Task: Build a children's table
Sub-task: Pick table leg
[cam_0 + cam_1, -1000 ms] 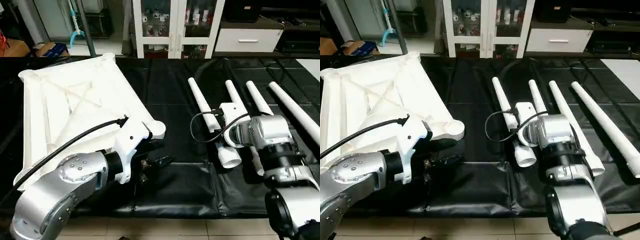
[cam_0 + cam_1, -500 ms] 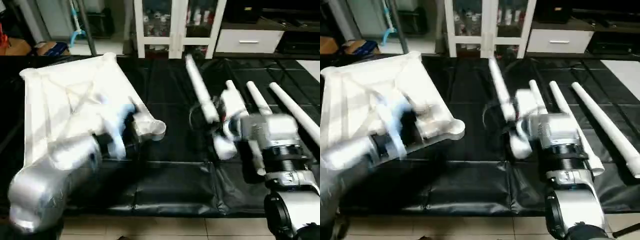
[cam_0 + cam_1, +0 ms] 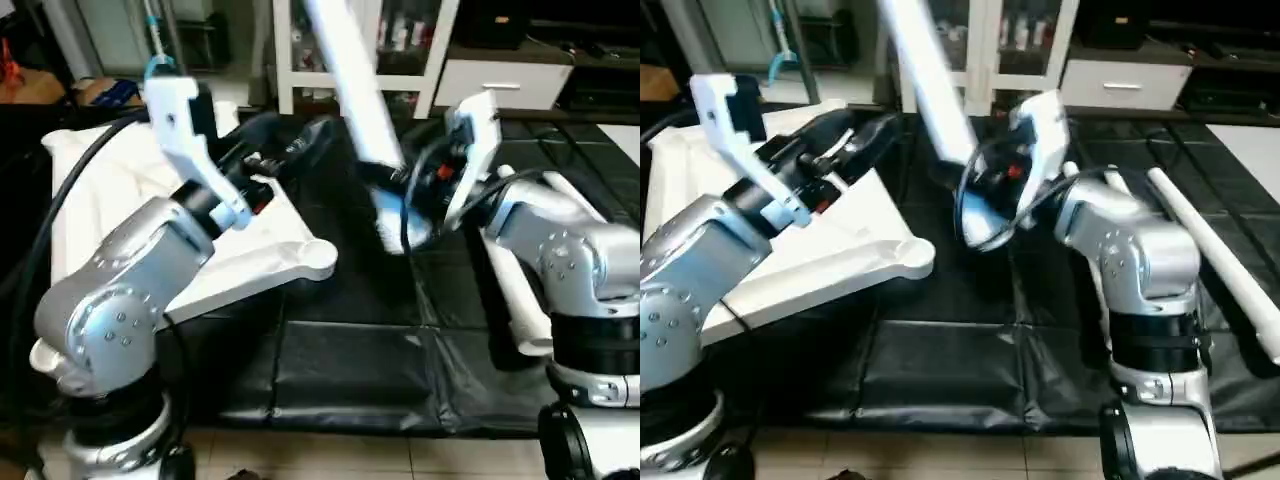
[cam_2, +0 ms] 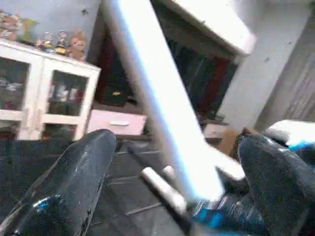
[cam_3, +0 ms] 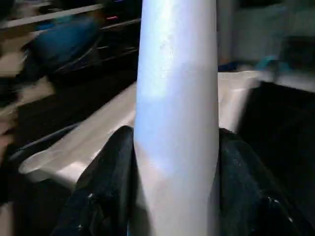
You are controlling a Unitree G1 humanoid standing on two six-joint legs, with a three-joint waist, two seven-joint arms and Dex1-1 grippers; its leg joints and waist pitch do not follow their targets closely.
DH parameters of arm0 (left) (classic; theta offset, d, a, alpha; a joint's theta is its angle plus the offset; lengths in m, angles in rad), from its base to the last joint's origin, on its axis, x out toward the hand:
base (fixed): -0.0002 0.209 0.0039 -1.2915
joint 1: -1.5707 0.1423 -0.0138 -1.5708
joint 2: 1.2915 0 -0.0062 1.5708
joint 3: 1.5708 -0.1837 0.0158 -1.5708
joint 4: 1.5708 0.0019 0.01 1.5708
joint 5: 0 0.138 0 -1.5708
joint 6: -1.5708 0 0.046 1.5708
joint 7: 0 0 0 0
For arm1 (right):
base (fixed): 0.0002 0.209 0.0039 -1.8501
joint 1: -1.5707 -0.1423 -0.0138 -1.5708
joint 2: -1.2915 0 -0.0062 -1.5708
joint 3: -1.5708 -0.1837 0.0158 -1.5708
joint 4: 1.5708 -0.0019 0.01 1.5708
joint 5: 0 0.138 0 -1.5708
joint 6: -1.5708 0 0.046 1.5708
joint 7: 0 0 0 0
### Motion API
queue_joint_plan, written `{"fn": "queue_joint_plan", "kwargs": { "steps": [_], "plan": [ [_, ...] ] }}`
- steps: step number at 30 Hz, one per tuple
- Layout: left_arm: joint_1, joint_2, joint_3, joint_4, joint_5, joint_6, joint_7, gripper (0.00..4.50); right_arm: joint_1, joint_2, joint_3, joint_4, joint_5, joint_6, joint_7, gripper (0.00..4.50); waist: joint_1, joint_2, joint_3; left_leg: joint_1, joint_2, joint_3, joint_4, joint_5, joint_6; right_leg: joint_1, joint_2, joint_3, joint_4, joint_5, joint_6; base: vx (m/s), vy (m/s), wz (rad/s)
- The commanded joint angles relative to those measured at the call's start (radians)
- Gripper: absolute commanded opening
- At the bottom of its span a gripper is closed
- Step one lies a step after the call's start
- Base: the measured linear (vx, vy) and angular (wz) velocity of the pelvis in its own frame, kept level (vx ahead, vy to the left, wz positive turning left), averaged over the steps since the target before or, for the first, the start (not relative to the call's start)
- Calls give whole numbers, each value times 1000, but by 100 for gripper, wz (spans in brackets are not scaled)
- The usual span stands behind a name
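Note:
The white table top (image 3: 250, 245) lies ribbed side up on the left of the black mat, one round corner socket (image 3: 315, 262) pointing to the middle. My right gripper (image 3: 400, 185) is shut on a white table leg (image 3: 355, 90), held in the air and leaning steeply up and to the left, thick end down. In the right wrist view the leg (image 5: 177, 98) sits between both black fingers (image 5: 106, 182). My left gripper (image 3: 290, 148) hangs open above the top's far right edge, facing the leg (image 4: 162, 108), empty, with its fingers (image 4: 74, 182) spread wide.
More white legs (image 3: 1210, 250) lie on the mat (image 3: 350, 370) at the right, partly behind my right arm. A white glass-door cabinet (image 3: 300, 60) and a white drawer unit (image 3: 500, 85) stand behind the mat. Tiled floor (image 3: 400, 460) runs along the near edge.
My right gripper has lifted the leg off the mat and swung it nearly upright. My left arm has risen from the top's near corner to above its far edge and its jaws have spread.

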Motion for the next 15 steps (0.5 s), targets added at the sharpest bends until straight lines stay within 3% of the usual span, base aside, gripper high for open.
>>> {"fn": "queue_joint_plan", "kwargs": {
  "steps": [1, 8, 15],
  "plan": [
    [-37, -19, 28, 13, -67, 20, 29, 450, 3, -20, 25, -47, 38, -29, 69, 186, 1, -16, -69, 14, 54, -14, -67, -84, 11, 46, -75, 48, -77, -98, -240, 0, 0, 0],
    [-70, -30, 64, 48, -87, 43, 83, 450, 10, -42, 57, -77, 84, -18, 166, 185, 1, -24, -69, 12, 55, -20, -69, -76, 8, 45, -74, 47, -77, -109, -203, 0, 0, 0],
    [-83, -54, 128, 91, -141, 55, 181, 450, 17, -59, 76, -83, 94, -43, 200, 185, 5, -29, -71, 12, 56, -21, -69, -51, 4, 47, -75, 47, -72, -50, -225, 0, 0, 0]
  ]
}}
